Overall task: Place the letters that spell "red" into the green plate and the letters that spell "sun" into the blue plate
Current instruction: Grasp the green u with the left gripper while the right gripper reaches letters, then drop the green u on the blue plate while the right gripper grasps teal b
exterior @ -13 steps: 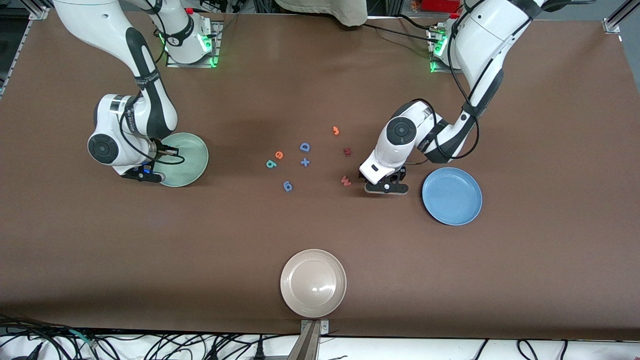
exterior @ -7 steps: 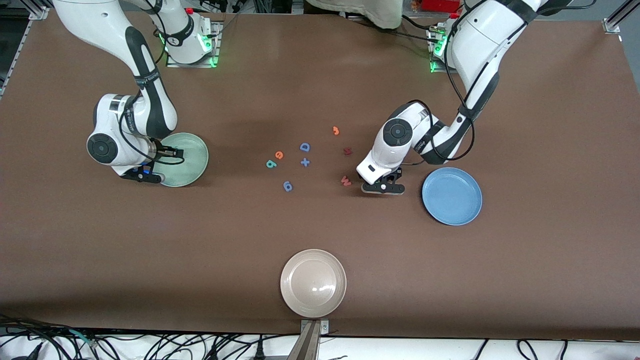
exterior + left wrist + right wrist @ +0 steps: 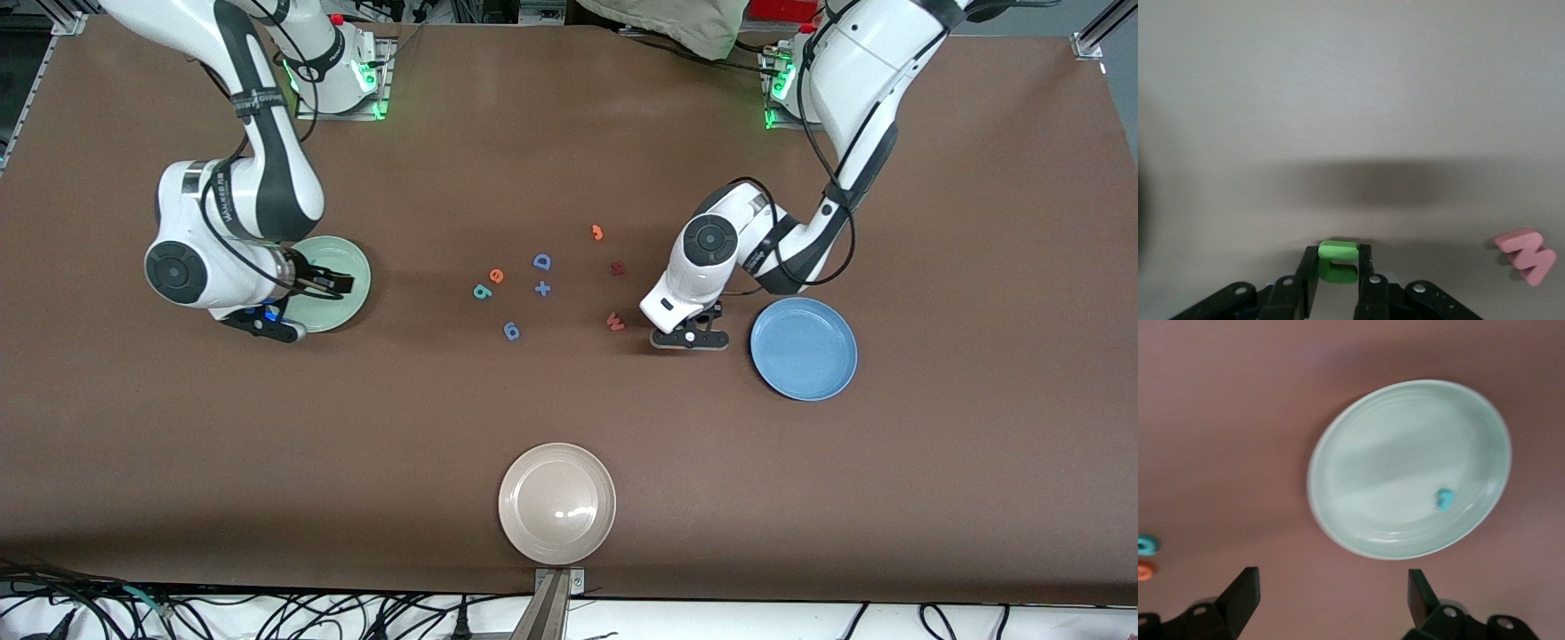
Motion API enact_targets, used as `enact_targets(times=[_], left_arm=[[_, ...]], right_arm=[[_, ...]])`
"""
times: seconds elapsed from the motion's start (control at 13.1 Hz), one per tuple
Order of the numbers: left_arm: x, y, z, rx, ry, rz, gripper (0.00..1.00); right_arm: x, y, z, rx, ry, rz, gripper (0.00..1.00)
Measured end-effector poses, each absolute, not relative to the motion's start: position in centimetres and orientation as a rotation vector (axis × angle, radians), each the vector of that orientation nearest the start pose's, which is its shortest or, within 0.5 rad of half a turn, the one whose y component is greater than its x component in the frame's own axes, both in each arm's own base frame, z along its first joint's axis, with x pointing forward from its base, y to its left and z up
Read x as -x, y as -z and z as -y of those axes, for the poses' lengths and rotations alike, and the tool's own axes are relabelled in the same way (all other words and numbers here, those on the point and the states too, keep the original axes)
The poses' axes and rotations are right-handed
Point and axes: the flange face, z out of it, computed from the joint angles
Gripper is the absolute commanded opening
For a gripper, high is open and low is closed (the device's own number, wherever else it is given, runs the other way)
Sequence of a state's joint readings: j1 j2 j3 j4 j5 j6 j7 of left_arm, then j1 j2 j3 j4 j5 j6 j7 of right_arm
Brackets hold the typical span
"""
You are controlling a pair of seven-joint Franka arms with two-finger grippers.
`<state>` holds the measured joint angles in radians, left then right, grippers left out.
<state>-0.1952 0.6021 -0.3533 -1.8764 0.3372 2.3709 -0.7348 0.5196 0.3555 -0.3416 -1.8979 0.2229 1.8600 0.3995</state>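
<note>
**Green letter pinched, teal letter in the green plate**

Nearest the front edge of the tabletop (image 3: 178, 462) we see the beige-white plate (image 3: 556, 504), well apart from everything else.

Farther in, toward the left arm's end, the left pincer (image 3: 1337, 280) is down at the tabletop just beside the blue plate (image 3: 804, 348), which is bare. Its fingers are clamped on the olive-green "u" (image 3: 1337, 261), which sits between their tips. The red "w" (image 3: 614, 321) lies near that pincer, on its middle-of-the-tabletop side, apart from it; we see it in the left wrist view too.

In the middle of the tabletop lie a blue lowercase letter (image 3: 511, 331), a blue plus sign (image 3: 542, 288), the teal "d" (image 3: 482, 291) touching or just beside the orange "e" (image 3: 496, 276), the blue "D" (image 3: 541, 261), the dark red "m" (image 3: 618, 268) and, farthest, the orange hook-shaped piece (image 3: 597, 233).

Toward the right arm's end, the right pincer (image 3: 1331, 597) hangs over the tabletop at the rim of the green plate (image 3: 1338, 453), fingers spread wide and holding nothing. The teal "r" (image 3: 1445, 499) lies in that plate, near its rim.
</note>
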Motion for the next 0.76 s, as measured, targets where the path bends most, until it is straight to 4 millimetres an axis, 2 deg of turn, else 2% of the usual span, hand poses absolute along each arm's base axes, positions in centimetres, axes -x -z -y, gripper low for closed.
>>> enact_targets(times=[0.15, 0.31, 0.46, 0.76], left_arm=[[-55.7, -23.3, 29.5, 3.054, -0.022, 0.032, 0.00], [-56.8, -25.4, 27.1, 3.033, -0.019, 0.027, 0.00], [-58.0, -25.6, 23.7, 3.019, -0.050, -0.030, 0.00], [-60.0, -24.6, 16.3, 3.014, -0.119, -0.158, 0.00]], right_arm=[[-56.6, -30.9, -17.3, 3.036, -0.570, -0.642, 0.98], [-56.3, -30.4, -21.4, 3.015, -0.543, -0.753, 0.98], [-56.0, -28.5, -24.5, 2.992, -0.499, -0.853, 0.98], [-55.0, -23.7, -30.2, 2.917, -0.419, -0.988, 0.98]])
